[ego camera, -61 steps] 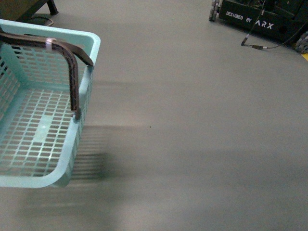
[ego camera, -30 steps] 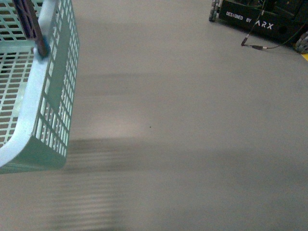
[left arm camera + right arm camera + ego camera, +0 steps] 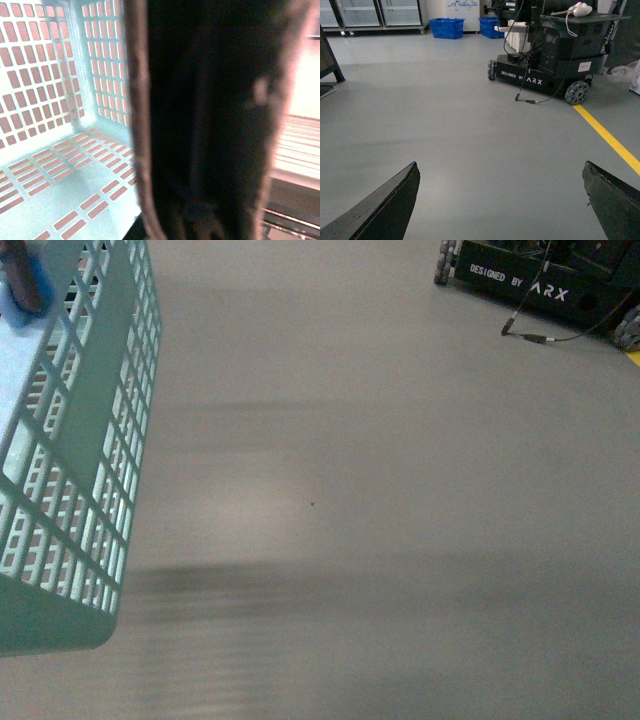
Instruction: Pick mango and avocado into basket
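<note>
The basket (image 3: 90,470) hangs at the far left of the front view, steeply tipped, its long slotted wall running from near to far, with a handle end (image 3: 20,275) at its top. Right of it lies bare grey floor; the ARX cart (image 3: 540,285) stands far right. The left wrist view alone shows the basket's inside; a dark blurred bar (image 3: 210,125) hides whether the left gripper grips. The right gripper (image 3: 500,167) has its fingers spread wide.

Plain grey floor (image 3: 470,125) is stretching out everywhere, a yellow line (image 3: 607,135) is running across it, blue bins (image 3: 446,27) are sitting way back, and a black wheeled cart (image 3: 545,60) is standing nearby.
</note>
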Robot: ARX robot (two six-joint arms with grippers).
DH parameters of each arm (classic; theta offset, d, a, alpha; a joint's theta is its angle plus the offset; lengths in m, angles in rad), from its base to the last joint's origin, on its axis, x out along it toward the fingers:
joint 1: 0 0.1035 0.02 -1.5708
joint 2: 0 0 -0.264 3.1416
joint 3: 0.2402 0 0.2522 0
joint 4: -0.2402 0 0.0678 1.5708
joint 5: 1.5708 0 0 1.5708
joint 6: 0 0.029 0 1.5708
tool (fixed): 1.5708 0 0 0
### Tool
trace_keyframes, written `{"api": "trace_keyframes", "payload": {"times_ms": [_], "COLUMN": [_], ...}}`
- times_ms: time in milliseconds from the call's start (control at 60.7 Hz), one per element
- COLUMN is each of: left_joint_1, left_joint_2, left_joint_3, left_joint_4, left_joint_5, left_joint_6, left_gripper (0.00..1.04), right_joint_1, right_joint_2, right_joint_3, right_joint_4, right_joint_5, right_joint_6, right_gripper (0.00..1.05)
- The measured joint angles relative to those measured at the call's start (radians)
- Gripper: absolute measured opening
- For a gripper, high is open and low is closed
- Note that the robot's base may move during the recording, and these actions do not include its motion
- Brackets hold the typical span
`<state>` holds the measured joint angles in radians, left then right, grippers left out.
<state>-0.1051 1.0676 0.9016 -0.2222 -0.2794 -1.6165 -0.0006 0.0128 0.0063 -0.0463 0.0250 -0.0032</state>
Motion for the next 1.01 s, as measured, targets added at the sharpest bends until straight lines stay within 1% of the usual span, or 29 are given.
{"api": "trace_keyframes", "payload": {"times_ms": [1005], "left_joint_1": [-0.001], "left_joint_2": [0.002], "left_joint_3": [0.000], "left_joint_4": [-0.002], "left_joint_5": [0.008], "left_joint_6": [0.005], "left_gripper": [0.06], "right_joint_1": [0.000], "right_joint_2": [0.000], "right_joint_3": [0.000], "right_joint_4": [0.000], "right_joint_5": [0.000], "right_joint_6": [0.000], "right_gripper": [0.97]}}
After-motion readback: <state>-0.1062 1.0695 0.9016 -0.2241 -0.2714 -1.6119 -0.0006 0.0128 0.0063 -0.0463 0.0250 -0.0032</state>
